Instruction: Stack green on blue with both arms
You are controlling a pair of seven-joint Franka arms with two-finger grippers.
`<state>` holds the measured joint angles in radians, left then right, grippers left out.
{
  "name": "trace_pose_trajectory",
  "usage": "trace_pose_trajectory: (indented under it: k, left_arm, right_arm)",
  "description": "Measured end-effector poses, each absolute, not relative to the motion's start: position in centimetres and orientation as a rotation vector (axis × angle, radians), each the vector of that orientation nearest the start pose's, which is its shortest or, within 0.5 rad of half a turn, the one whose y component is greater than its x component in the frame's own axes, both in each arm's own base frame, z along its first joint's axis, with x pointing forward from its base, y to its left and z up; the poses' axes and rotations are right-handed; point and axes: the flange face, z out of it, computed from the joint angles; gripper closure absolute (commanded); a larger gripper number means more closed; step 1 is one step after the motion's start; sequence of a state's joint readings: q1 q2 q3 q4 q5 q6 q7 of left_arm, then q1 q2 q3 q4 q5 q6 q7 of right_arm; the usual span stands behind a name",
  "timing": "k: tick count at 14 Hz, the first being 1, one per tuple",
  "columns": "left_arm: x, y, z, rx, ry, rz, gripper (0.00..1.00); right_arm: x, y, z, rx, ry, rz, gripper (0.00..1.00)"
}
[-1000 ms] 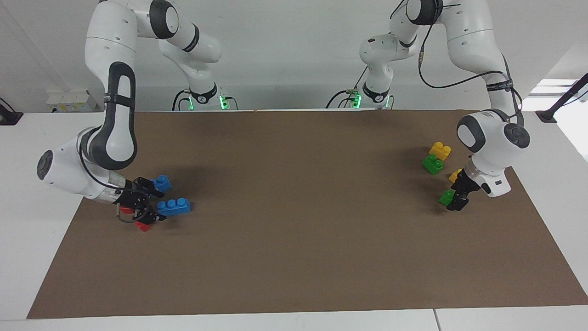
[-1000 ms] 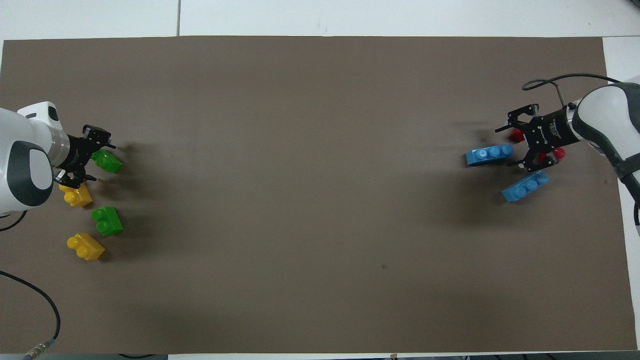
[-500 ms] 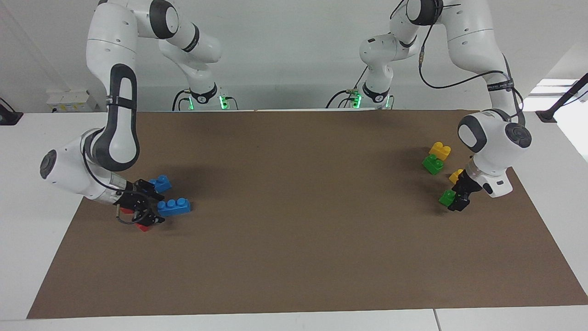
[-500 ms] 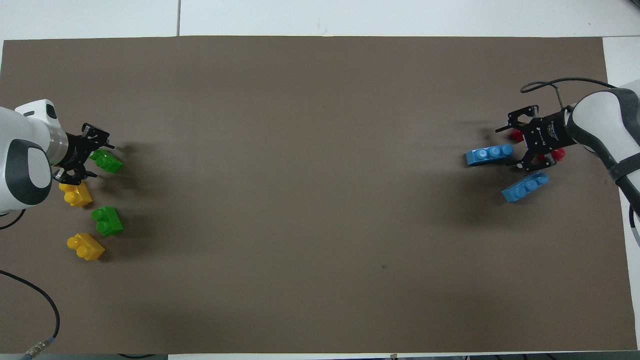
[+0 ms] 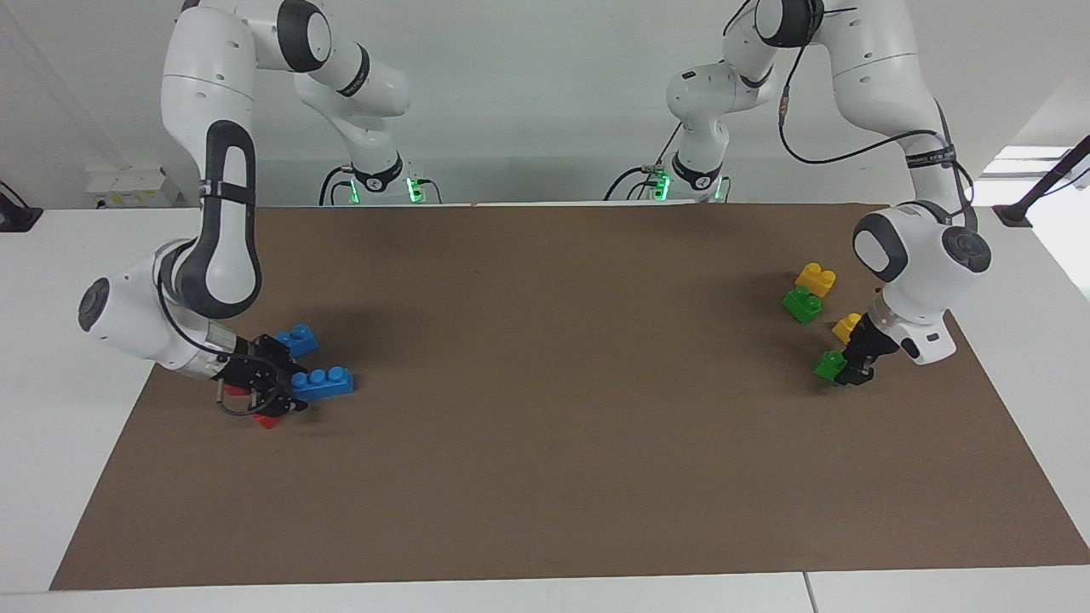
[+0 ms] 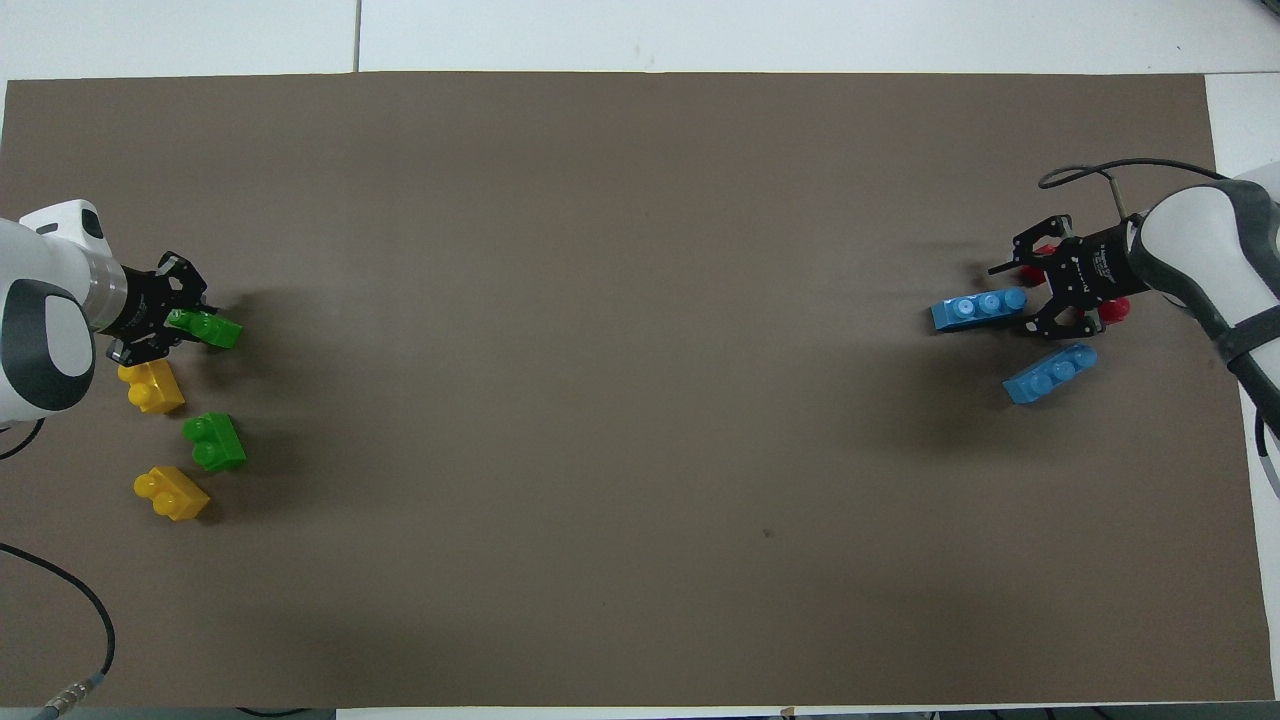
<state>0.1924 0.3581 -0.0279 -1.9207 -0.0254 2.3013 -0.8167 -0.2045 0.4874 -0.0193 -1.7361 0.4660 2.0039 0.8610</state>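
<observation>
A green brick [image 6: 208, 329] lies on the brown mat [image 6: 620, 300] at the left arm's end; it also shows in the facing view [image 5: 827, 365]. My left gripper [image 6: 180, 320] [image 5: 845, 371] is low on the mat, closing on this brick's end. A blue brick [image 6: 978, 307] [image 5: 324, 382] lies at the right arm's end. My right gripper [image 6: 1015, 297] [image 5: 292, 386] is open and low, its fingers either side of that brick's end. A second green brick [image 6: 214, 441] and a second blue brick [image 6: 1050, 372] lie nearer to the robots.
Two yellow bricks [image 6: 150, 385] [image 6: 172, 492] lie beside the green ones. Small red bricks [image 6: 1113, 308] [image 6: 1035, 268] lie under and around the right gripper. The mat's edge runs close to both wrists.
My left gripper's fingers have closed in on the green brick, which has turned a little. My right gripper has shifted slightly toward the blue brick's end, still open.
</observation>
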Motion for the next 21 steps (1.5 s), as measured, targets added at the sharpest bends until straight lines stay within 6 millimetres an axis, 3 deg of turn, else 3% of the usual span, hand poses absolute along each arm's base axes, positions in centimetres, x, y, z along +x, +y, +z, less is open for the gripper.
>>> trace_pose_trajectory:
  k: [2,3,4,7,11,14,17,19,21]
  left_arm:
    - [61.6,10.2,30.8,-2.789,-1.521,-0.022,1.00]
    - [61.6,10.1,30.8,-2.790,-1.521,-0.025,1.00]
    - [61.6,10.1,30.8,-2.791,-1.521,-0.028,1.00]
    - [61.8,9.9,30.9,-2.797,-1.517,-0.037,1.00]
    - [62.4,9.3,31.8,-2.810,-1.504,-0.048,1.00]
    - [63.1,7.7,33.3,-2.826,-1.467,-0.016,1.00]
    - [63.6,4.4,36.3,-2.800,-1.519,-0.012,1.00]
    - [63.3,1.7,38.4,-2.751,-1.605,-0.007,1.00]
    - [62.7,-0.8,40.5,-2.688,-1.715,-0.013,1.00]
  right_arm:
    - [63.3,-11.5,28.7,-2.213,1.708,0.461,0.78]
    - [63.3,-11.4,28.8,-2.201,1.695,0.462,0.97]
    - [63.4,-11.3,28.8,-2.193,1.688,0.463,1.00]
    - [63.6,-10.6,28.9,-2.217,1.636,0.454,1.00]
    - [64.9,-7.1,30.2,-2.191,1.569,0.437,1.00]
    - [66.1,-1.7,34.3,-2.106,1.618,0.478,1.00]
    - [65.9,4.9,39.6,-2.058,1.677,0.479,1.00]
    - [65.6,7.6,41.2,-2.026,1.674,0.500,1.00]
    - [65.4,10.5,41.5,-1.991,1.715,0.502,1.00]
